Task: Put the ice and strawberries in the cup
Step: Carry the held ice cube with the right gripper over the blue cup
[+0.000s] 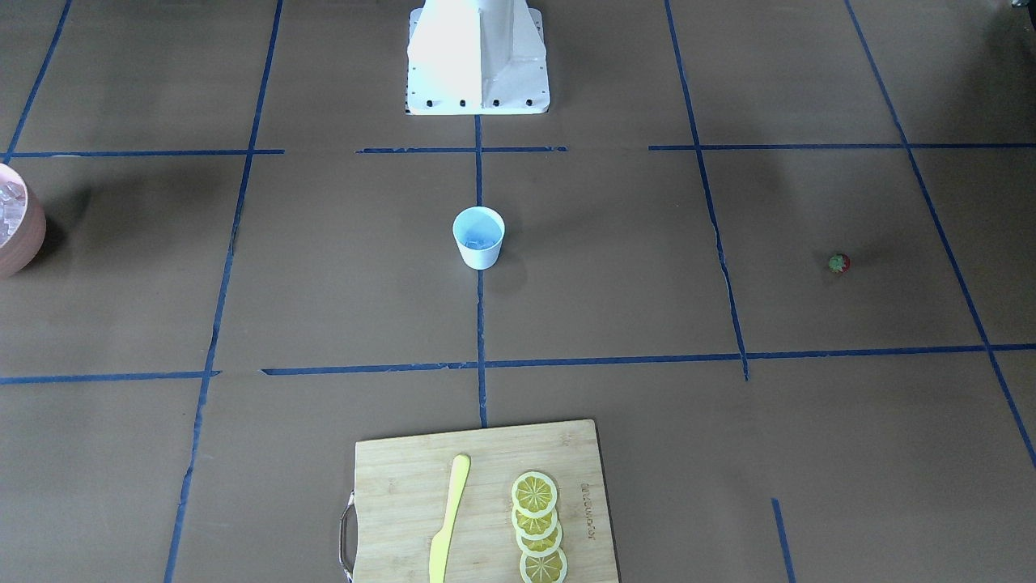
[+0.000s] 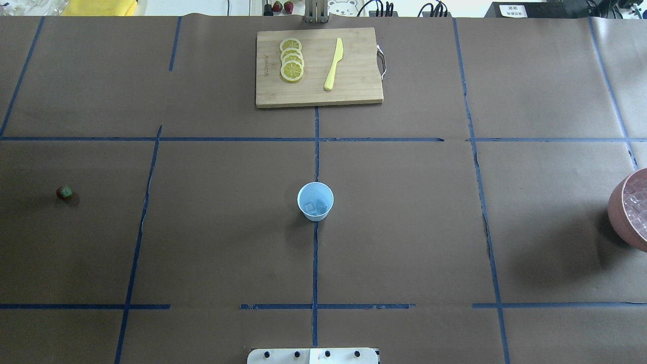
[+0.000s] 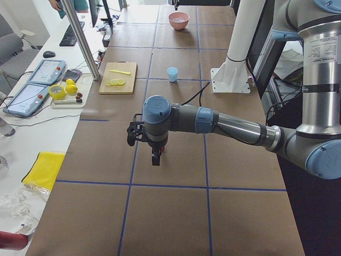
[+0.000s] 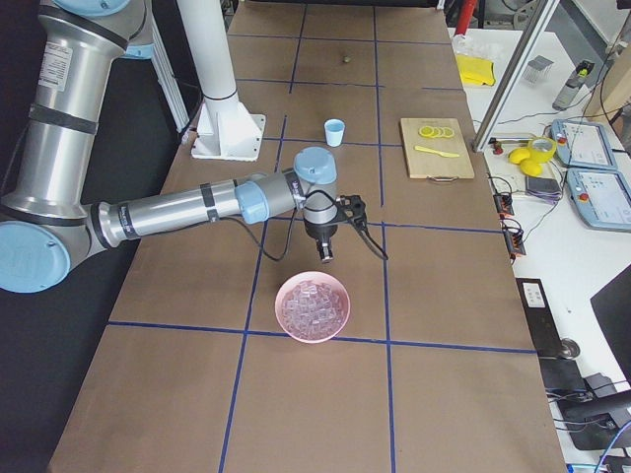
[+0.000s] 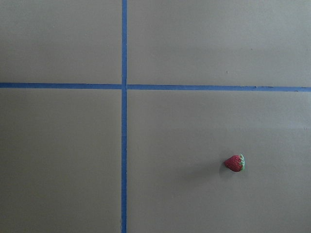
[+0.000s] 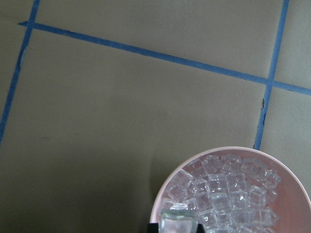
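Note:
The pale blue cup stands upright at the table's middle, with a couple of ice cubes inside. The tiny red strawberry lies alone on the robot's left side; the left wrist view shows it below and to the right. My left gripper hangs over that area, and I cannot tell if it is open or shut. My right gripper is shut on a clear ice cube, just above the edge of the pink bowl, which is full of ice.
A wooden cutting board with lemon slices and a yellow knife lies at the far middle. The robot base stands behind the cup. The pink bowl sits at the table's right edge. Blue tape lines cross the brown table.

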